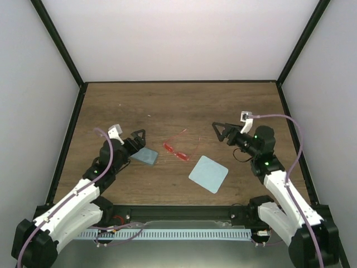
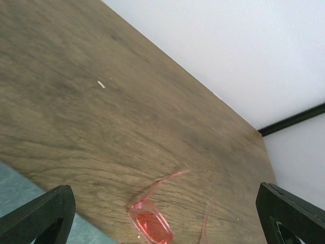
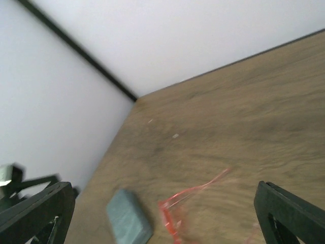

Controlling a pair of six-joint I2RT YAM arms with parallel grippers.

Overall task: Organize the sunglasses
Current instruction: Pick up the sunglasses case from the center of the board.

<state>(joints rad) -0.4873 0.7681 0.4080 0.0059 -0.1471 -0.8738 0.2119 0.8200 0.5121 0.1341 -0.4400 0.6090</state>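
Note:
The sunglasses (image 1: 174,151) lie on the wooden table near its middle, red lenses down and thin arms spread open toward the back. In the left wrist view one red lens of the sunglasses (image 2: 151,223) shows at the bottom, just ahead of my left gripper (image 2: 163,189), which is open and empty. My left gripper (image 1: 138,140) hovers over the case, left of the glasses. The right gripper (image 1: 218,133) is open and empty, off to the right of them. In the right wrist view the sunglasses (image 3: 172,213) are blurred, low between the wide fingers of my right gripper (image 3: 163,187).
A grey-blue case (image 1: 146,156) lies just left of the glasses, partly under the left gripper, also the case (image 3: 129,218). A light blue square cloth (image 1: 208,173) lies to their front right. Black frame posts and white walls bound the table (image 1: 167,106).

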